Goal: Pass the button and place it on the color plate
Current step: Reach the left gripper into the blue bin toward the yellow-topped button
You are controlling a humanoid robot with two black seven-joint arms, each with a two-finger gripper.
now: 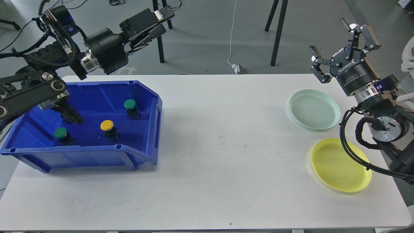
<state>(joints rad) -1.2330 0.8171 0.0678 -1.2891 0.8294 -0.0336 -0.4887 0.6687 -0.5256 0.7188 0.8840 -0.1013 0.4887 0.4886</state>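
A blue bin [152, 106] on the table's left holds a green button [130, 104], a yellow button [107, 125] and another green button [60, 132], each on a dark base. A pale green plate [314, 109] and a yellow plate [339, 165] lie at the right. My left gripper [161, 21] is raised above and behind the bin's far edge, its fingers wide apart with nothing seen between them. My right gripper [343, 43] is open and empty, raised behind the green plate.
My left forearm [32, 94] crosses over the bin's left part and hides some of its inside. Black stand legs [278, 32] and a white cable [231, 38] are on the floor behind the white table [220, 155].
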